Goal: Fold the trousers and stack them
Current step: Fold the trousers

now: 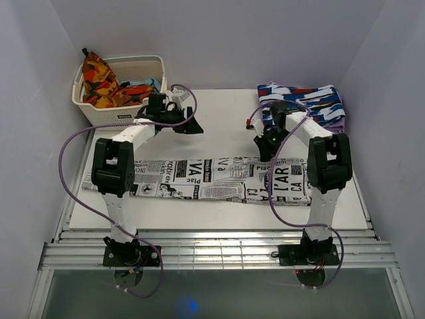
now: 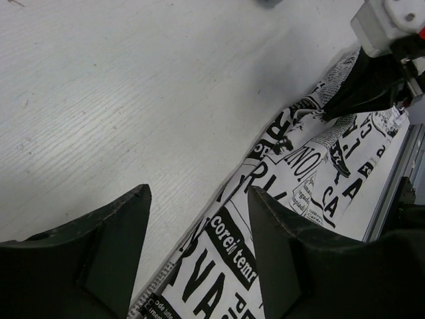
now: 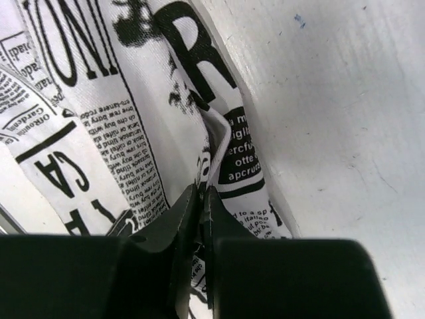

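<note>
The trousers (image 1: 199, 179) lie flat as one long band across the 6 o'clock half of the table (image 1: 226, 113), running from 9 to 3 o'clock. Only the right wrist view shows the grip. There the right claw (image 3: 202, 199) has its fingers pressed together on a raised fold at the trousers' (image 3: 99, 100) 12 o'clock edge, beside bare table. From above, that claw (image 1: 265, 151) reads only as a dark shape at the cloth's edge.

The left wrist view shows the left claw (image 2: 199, 252) spread wide and holding nothing, above the line where the print meets bare table. The right claw (image 2: 327, 114) is seen beyond it, tip down on the trousers (image 2: 312, 179). From above, the left claw (image 1: 191, 127) hangs over bare table towards 11 o'clock.

At 11 o'clock a white basket (image 1: 109, 114) holds an orange patterned cloth (image 1: 98, 80) and a blue item (image 1: 149, 84). At 1 o'clock lies a folded blue-white-red garment (image 1: 309, 103).

The band's 9 o'clock end reaches the table edge, and its 3 o'clock end stops short. Bare table runs between the basket and the garment.
</note>
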Controlling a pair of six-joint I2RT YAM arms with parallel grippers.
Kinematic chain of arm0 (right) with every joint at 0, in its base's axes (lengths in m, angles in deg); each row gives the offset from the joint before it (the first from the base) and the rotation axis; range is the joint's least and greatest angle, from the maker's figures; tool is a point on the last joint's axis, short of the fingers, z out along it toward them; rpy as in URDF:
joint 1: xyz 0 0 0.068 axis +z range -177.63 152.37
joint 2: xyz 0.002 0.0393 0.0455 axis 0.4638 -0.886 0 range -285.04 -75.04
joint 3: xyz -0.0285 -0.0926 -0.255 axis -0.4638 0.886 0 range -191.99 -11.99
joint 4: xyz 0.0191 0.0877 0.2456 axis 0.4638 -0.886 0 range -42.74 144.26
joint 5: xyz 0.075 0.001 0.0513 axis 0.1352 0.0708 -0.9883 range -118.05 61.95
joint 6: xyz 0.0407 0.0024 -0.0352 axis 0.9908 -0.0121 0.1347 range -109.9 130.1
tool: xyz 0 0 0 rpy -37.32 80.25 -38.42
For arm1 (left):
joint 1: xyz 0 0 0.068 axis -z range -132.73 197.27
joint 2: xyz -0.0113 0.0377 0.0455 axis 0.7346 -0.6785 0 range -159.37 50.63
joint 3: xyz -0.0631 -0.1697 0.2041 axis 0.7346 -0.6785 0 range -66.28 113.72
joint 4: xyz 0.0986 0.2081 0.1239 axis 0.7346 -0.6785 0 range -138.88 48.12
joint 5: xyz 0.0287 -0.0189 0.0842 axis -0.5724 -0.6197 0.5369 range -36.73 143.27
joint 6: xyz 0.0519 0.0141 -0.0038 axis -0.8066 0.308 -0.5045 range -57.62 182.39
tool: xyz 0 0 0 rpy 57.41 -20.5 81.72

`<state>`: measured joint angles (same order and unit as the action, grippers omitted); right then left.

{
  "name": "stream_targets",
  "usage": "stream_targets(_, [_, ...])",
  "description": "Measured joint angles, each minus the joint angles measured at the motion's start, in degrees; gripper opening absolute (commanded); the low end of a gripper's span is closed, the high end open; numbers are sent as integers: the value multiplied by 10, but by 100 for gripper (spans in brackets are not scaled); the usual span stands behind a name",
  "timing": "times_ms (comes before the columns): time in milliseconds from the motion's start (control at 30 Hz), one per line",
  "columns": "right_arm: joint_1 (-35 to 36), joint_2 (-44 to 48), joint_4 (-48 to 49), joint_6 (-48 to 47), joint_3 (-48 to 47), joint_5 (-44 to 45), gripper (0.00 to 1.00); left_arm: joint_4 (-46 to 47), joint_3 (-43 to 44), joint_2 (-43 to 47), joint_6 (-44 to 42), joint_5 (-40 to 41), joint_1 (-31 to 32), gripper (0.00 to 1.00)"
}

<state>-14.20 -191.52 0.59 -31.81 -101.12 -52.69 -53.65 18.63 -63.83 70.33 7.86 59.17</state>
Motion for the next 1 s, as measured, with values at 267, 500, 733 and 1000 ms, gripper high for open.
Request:
stream_targets(267, [6, 95, 50, -1, 75, -14, 8, 1, 0, -4, 1, 10, 23, 53])
stream_targets(500, [26, 177, 114, 6, 177, -9, 8, 7, -11, -4, -4, 22, 71, 37])
stream_targets(733, [29, 212, 201, 65, 189, 62, 8, 31, -132, 23, 15, 65, 87, 19])
stream_targets(1000, [30, 211, 262, 116, 220, 89, 8, 13, -257, 75, 25, 110, 103, 0])
